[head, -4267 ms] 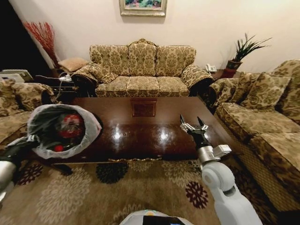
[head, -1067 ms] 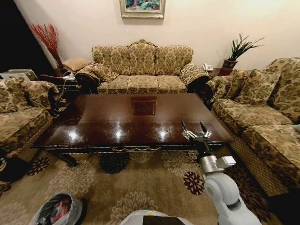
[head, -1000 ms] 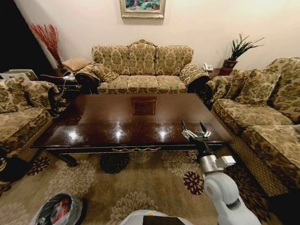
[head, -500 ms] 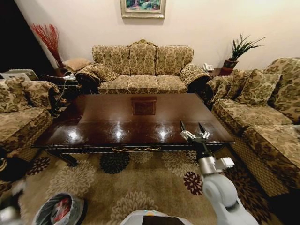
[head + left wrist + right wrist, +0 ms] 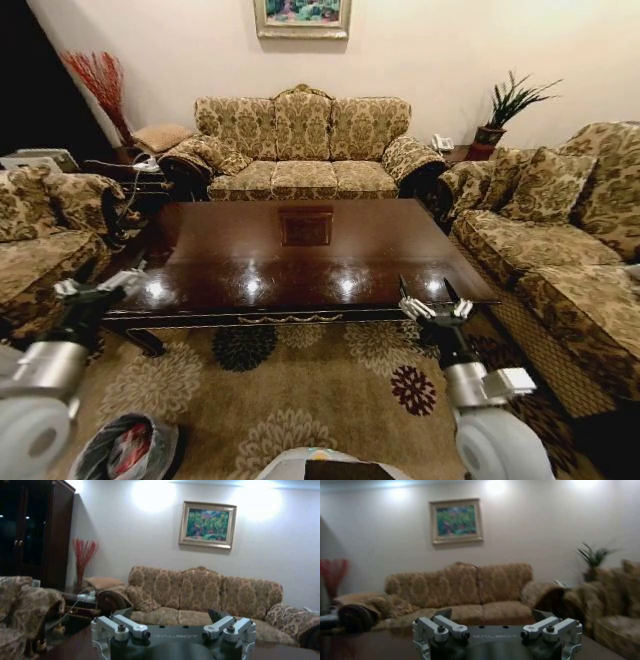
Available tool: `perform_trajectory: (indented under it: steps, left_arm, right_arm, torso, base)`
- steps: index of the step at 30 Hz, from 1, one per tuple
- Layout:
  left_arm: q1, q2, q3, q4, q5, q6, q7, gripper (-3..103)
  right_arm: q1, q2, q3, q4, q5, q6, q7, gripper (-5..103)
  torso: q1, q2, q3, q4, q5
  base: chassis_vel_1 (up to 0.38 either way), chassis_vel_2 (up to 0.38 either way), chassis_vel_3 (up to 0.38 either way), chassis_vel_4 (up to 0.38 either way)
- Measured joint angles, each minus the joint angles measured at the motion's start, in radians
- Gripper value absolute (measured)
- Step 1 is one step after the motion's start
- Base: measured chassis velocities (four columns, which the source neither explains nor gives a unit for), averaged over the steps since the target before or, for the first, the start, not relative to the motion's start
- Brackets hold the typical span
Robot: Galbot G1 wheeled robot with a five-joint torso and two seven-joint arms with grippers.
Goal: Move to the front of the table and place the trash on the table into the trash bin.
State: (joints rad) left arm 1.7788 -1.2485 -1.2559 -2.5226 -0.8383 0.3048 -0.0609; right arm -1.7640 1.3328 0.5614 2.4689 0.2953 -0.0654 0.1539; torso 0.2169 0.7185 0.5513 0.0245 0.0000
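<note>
— Where's the bin (image 5: 125, 450)?
— On the carpet (image 5: 300, 400) by the robot's left side, red trash (image 5: 130, 447) inside; the head view alone shows it. The glossy tabletop (image 5: 300, 260) lies beyond.
— And the hands?
— Left hand (image 5: 100, 285) has risen into view at the tabletop's left corner, fingers spread. Right hand (image 5: 436, 307) hovers open, slightly lower than before.

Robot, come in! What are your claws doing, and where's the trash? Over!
Left claw and right claw both open, empty, raised at near table edge. Glossy dark brown wooden coffee table bare. Bag-lined round trash bin on carpet, red trash inside. Nothing blocking.
</note>
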Motion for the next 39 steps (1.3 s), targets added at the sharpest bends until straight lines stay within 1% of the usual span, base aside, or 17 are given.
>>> perform_trajectory:
  steps: [1, 3, 5, 6, 13, 16, 19, 22, 39]
  left_arm:
    - [0.015, -0.019, 0.014, 0.000, 0.010, -0.001, 0.008, 100]
    - [0.019, -0.023, 0.019, 0.000, 0.014, -0.002, 0.011, 100]
    - [0.042, -0.040, 0.038, 0.005, 0.041, -0.013, 0.035, 100]
    - [0.044, -0.045, 0.041, 0.007, 0.044, -0.013, 0.041, 100]
    - [0.048, -0.063, 0.040, 0.013, 0.055, -0.001, 0.058, 100]
    - [0.055, -0.078, 0.045, 0.015, 0.076, 0.008, 0.066, 100]
    - [0.064, -0.101, 0.059, 0.017, 0.121, 0.025, 0.079, 100]
    - [0.067, -0.107, 0.066, 0.019, 0.135, 0.030, 0.085, 100]
    - [0.067, -0.106, 0.066, 0.021, 0.136, 0.030, 0.085, 100]
  right_arm:
    - [-0.027, 0.024, -0.012, 0.005, -0.018, 0.001, 0.000, 100]
    - [-0.035, 0.031, -0.018, 0.005, -0.027, 0.004, 0.000, 100]
    - [-0.064, 0.064, -0.056, 0.006, -0.075, 0.013, -0.004, 100]
    - [-0.066, 0.070, -0.065, 0.006, -0.081, 0.014, -0.006, 100]
    - [-0.069, 0.071, -0.083, 0.013, -0.092, 0.015, -0.020, 100]
    - [-0.068, 0.070, -0.083, 0.013, -0.093, 0.016, -0.023, 100]
    - [-0.063, 0.075, -0.085, 0.013, -0.094, 0.017, -0.025, 100]
    - [-0.061, 0.077, -0.085, 0.012, -0.095, 0.017, -0.028, 100]
    - [-0.059, 0.076, -0.085, 0.009, -0.095, 0.017, -0.029, 100]
  torso:
    - [0.000, 0.000, 0.000, 0.0003, -0.0003]
    - [0.000, 0.000, 0.000, 0.0003, -0.0003]
    - [0.000, 0.000, 0.000, 0.0003, -0.0002]
    - [0.000, 0.000, 0.000, 0.0003, -0.0001]
    - [0.000, 0.000, 0.000, 0.0002, 0.0000]
    - [0.000, 0.000, 0.000, 0.0003, 0.0000]
    - [0.000, 0.000, 0.000, 0.0003, 0.0000]
    - [0.000, 0.000, 0.000, 0.0003, 0.0000]
    - [0.000, 0.000, 0.000, 0.0003, 0.0000]
  base:
    - [0.000, 0.000, 0.000, 0.000]
    - [0.000, 0.000, 0.000, 0.000]
    - [0.000, 0.000, 0.000, 0.000]
    - [0.000, 0.000, 0.000, 0.000]
    - [0.000, 0.000, 0.000, 0.000]
    - [0.000, 0.000, 0.000, 0.000]
    - [0.000, 0.000, 0.000, 0.000]
    - [0.000, 0.000, 0.000, 0.000]
    - [0.000, 0.000, 0.000, 0.000]
